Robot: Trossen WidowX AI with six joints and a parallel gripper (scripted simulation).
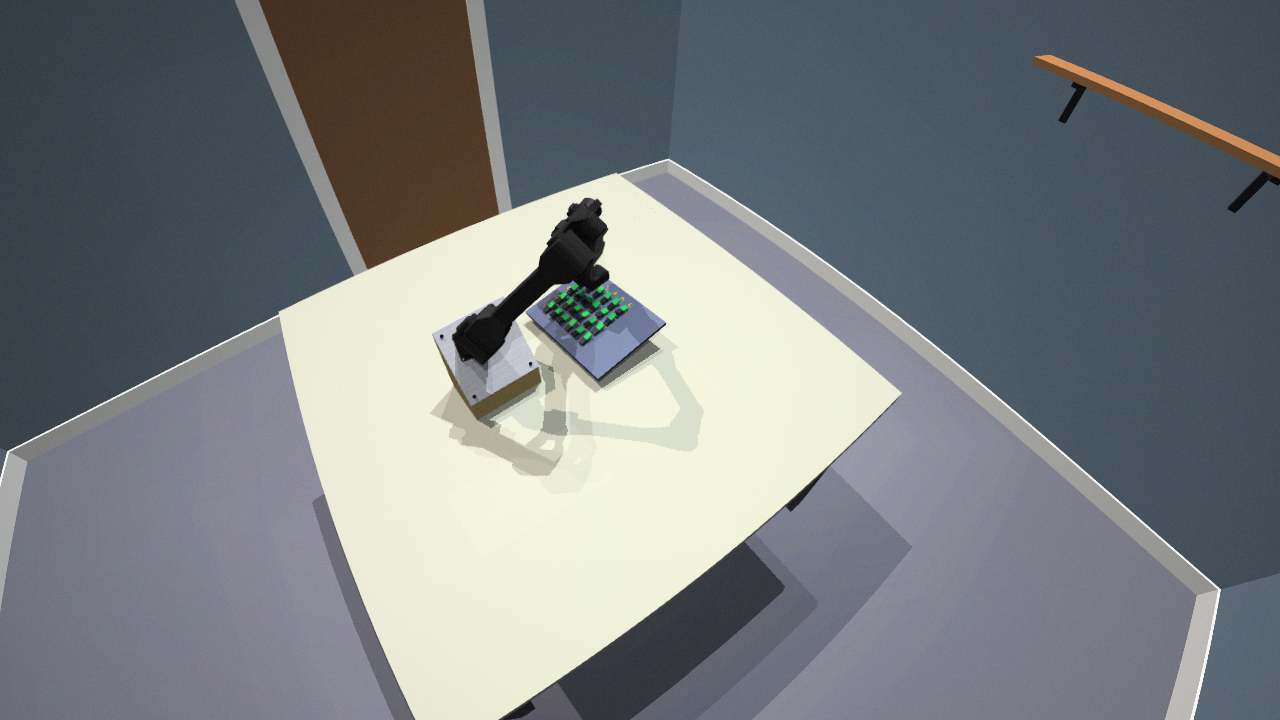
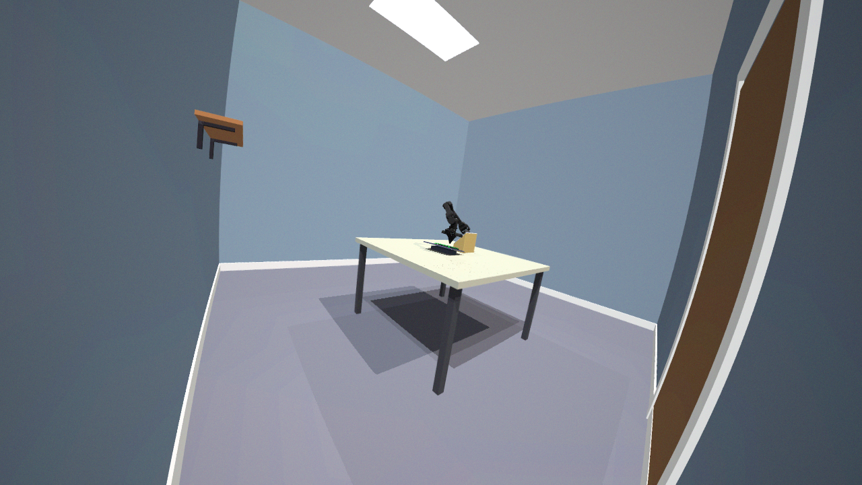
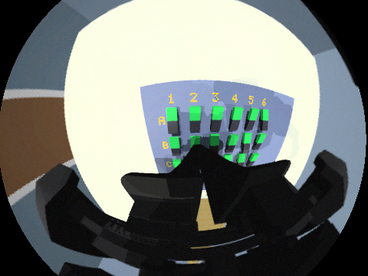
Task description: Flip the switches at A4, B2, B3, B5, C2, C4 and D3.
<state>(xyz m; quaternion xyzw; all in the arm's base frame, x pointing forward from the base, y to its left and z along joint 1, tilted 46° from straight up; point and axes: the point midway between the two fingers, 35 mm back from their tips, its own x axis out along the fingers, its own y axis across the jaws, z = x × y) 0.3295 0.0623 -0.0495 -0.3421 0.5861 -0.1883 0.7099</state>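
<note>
The blue switch panel [image 1: 617, 344] [image 3: 151, 100] lies on the table with green-and-black rocker switches. My gripper [image 3: 196, 147] [image 2: 449, 242] is shut and empty, its tips over row B between columns 2 and 3, a little above the panel in the exterior view. In the wrist view, A4 [image 3: 236, 115] shows green at its far end and black at its near end. B2 [image 3: 195, 139] and B3 [image 3: 214, 140] are shaded and partly behind the fingers. B5 [image 3: 247, 138] and the green part of C4 [image 3: 228, 158] also show. C2 and D3 are hidden by the fingers there.
The arm stands on a wooden block [image 1: 510, 392] [image 2: 470, 242] with a metal top, beside the panel's near side. The pale table [image 1: 760, 385] [image 2: 506, 264] extends around both. Neighbouring switches such as A2 [image 3: 195, 113] and A3 [image 3: 217, 113] stand close by. A wall shelf [image 1: 1154, 107] is far off.
</note>
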